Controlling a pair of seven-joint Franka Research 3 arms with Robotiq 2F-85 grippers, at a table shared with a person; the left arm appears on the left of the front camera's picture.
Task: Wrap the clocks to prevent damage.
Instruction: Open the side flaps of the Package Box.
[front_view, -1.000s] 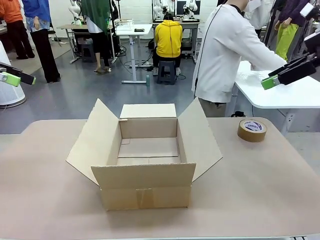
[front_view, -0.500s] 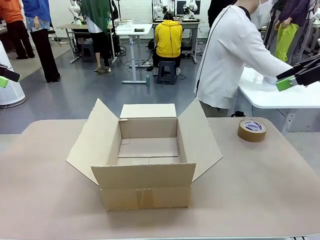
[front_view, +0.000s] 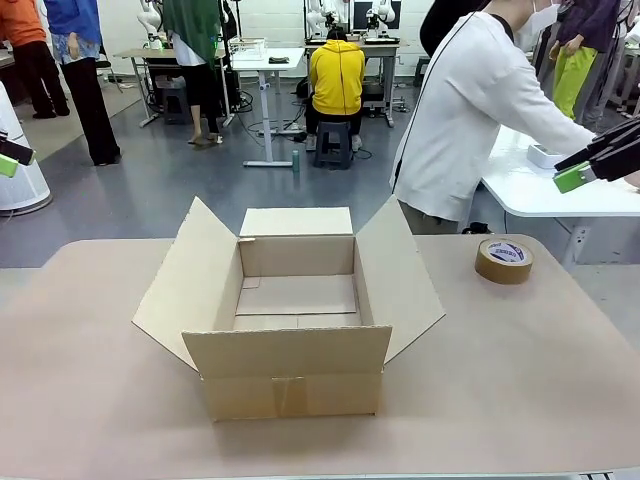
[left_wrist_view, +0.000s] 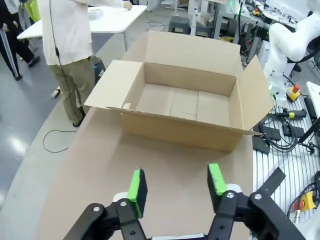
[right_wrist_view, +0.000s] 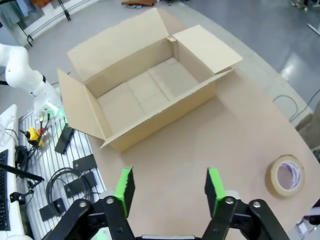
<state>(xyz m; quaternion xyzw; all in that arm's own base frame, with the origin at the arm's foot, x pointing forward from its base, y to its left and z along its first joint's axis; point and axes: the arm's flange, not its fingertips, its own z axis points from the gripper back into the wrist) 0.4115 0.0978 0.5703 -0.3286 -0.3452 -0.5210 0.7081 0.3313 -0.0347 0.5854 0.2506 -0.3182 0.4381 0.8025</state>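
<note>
While the cardboard box (front_view: 290, 362) sits in the middle of the table (front_view: 520, 390) with all four flaps folded outward, we see its bare brown floor showing from above. A roll of brown tape (front_view: 504, 260) lies flat on the table to the box's right, toward the far edge and well apart from it. The left hand (left_wrist_view: 176, 182) hangs above the table's left side, its two green-padded fingers spread with a clear gap between them (its wrist view looks down across plain tabletop at the box's side wall). The right hand (right_wrist_view: 168, 184) is raised high at the right side, looking down on box and tape alike, and we find its fingers likewise spread and gripping nothing. Beyond the far edge a person (front_view: 470, 110) in a white top stands turned away from us, leaning toward a white side table (front_view: 560, 195) with one arm stretched over it.
</note>
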